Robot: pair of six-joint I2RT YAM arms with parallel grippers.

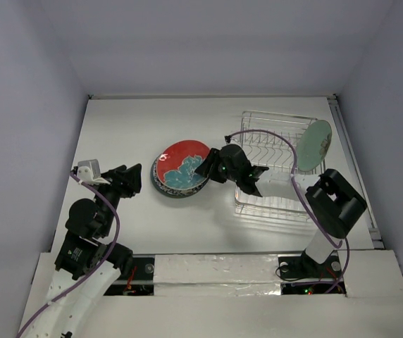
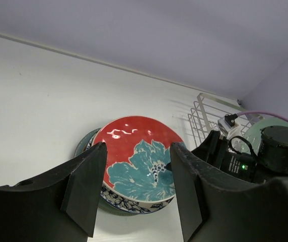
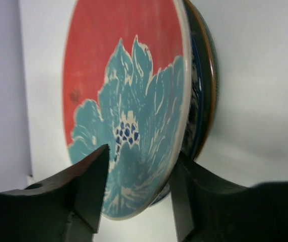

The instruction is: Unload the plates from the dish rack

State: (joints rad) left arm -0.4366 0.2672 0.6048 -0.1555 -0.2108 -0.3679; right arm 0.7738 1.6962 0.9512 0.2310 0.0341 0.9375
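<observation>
At table (image 1: pixel 131 127) centre: red plate (image 1: pixel 180 165), flat atop the stack of plates. Right gripper (image 1: pixel 207 167) straddles its right rim, jaws parted, apparently pinching nothing. Left gripper (image 1: pixel 137 179): slack, empty, just left of the stack. Dish rack (image 1: pixel 272 201): one pale green plate (image 1: pixel 313 144), on edge at the right end, rim uppermost, to the right gripper's right. The right arm is nearer.

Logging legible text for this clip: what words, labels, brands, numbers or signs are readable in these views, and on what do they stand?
No text can be read in any view.
Small white print on the right arm's black housing, left wrist view: too small and blurred to read.
The red plate, the pale green plate and the dish rack: no lettering visible, only painted flowers on the plates.
</observation>
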